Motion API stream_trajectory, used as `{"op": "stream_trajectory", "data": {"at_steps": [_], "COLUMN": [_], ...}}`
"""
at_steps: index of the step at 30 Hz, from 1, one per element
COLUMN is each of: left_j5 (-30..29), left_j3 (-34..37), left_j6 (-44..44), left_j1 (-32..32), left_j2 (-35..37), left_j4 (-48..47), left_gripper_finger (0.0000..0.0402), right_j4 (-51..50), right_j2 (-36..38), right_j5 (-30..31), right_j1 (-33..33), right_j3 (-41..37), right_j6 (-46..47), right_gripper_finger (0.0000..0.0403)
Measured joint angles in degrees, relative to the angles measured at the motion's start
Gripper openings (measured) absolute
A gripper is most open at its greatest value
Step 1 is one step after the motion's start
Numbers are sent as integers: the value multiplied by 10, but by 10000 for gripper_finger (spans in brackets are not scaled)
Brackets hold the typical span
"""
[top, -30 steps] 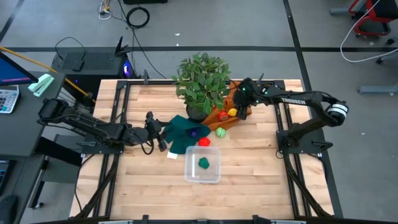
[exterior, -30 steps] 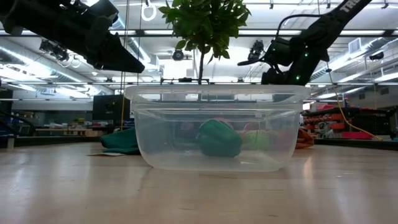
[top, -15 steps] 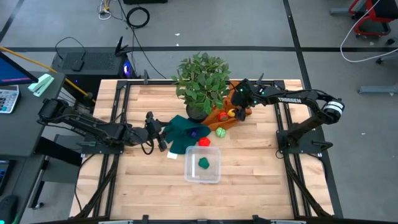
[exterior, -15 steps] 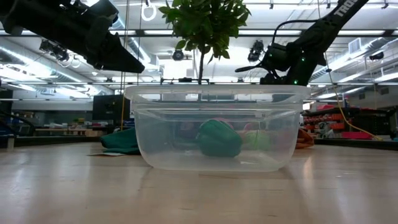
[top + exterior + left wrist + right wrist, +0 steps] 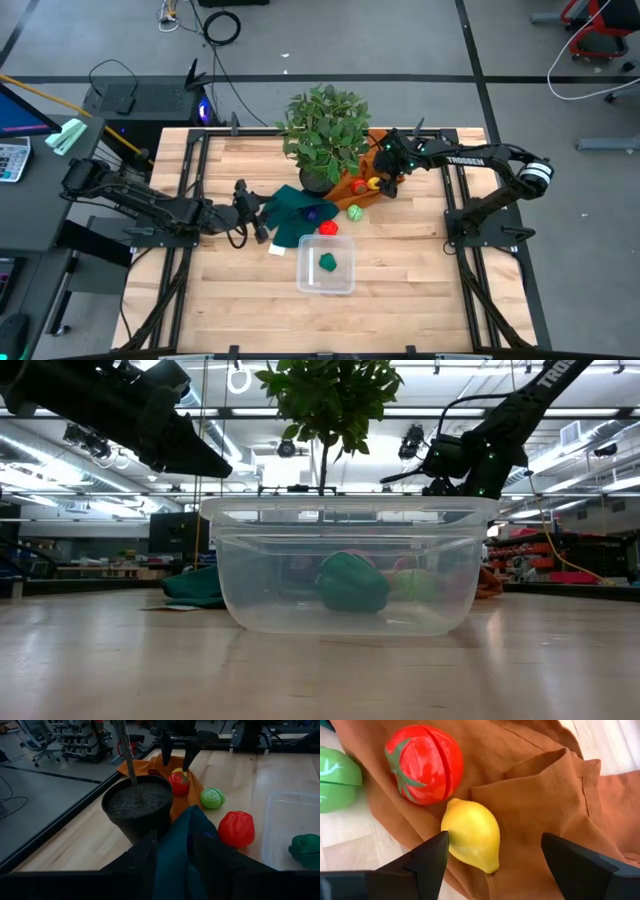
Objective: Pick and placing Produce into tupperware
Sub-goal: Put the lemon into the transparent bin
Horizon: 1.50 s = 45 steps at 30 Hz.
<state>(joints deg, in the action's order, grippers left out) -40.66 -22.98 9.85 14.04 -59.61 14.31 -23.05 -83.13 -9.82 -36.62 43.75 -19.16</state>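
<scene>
The clear tupperware (image 5: 325,283) sits near the table's middle with a green pepper (image 5: 327,262) inside. Beyond it on the wood lie a red pepper (image 5: 328,228) and a green round fruit (image 5: 354,212). A yellow lemon (image 5: 470,835) and a red tomato (image 5: 422,762) rest on an orange cloth (image 5: 540,785). My right gripper (image 5: 495,855) is open and hovers above the lemon, one finger beside it and the other over the cloth. My left gripper (image 5: 175,837) waits, narrowly open, above the left edge of the dark green cloth (image 5: 298,215).
A potted plant (image 5: 322,135) in a black pot (image 5: 137,807) stands just left of the orange cloth, and its leaves overhang the cloth's edge. The green cloth lies rumpled between the pot and my left gripper. Bare wood lies to the right of and in front of the tupperware.
My right gripper has moved a little toward the table's near edge and down, closing in on the lemon and tomato on the orange cloth. Its fingers have stayed apart.
</scene>
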Motion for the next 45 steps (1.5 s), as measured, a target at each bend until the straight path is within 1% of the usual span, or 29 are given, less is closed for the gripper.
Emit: {"op": "stream_trajectory", "data": {"at_steps": [6, 12, 16, 23, 29, 34, 45], "left_j5": [0, 0, 0, 0, 0, 0, 0], "left_j3": [0, 0, 0, 0, 0, 0, 0], "left_j6": [0, 1, 11, 12, 12, 12, 15], "left_j1": [0, 0, 0, 0, 0, 0, 0], "left_j2": [0, 0, 0, 0, 0, 0, 0], "left_j4": [0, 0, 0, 0, 0, -2, -9], "left_gripper_finger": [136, 131, 136, 146, 140, 133, 141], "right_j4": [2, 3, 4, 5, 20, 29, 30], "right_j2": [0, 0, -6, -34, -60, -58, -57], "right_j5": [-27, -29, -59, -59, -55, -55, -56], "right_j1": [0, 0, 0, 1, 1, 1, 1], "right_j3": [0, 0, 0, 0, 0, 0, 0], "right_j6": [12, 14, 27, 29, 20, 17, 15], "right_gripper_finger": [280, 279, 279, 279, 275, 252, 167]}}
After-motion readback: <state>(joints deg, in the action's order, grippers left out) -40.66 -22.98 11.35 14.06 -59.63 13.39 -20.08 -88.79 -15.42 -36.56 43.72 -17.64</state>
